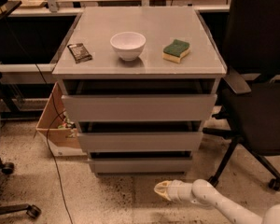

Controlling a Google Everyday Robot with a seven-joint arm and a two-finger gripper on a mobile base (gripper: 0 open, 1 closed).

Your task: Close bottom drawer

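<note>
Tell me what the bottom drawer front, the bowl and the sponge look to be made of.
Bottom drawer: flat grey front with a dull sheen, likely painted metal or laminate. Bowl: smooth glossy white, probably ceramic, possibly plastic. Sponge: yellow foam with a rough green scouring layer on top. The claw hovers near the floor before the drawer, not touching it.
</note>
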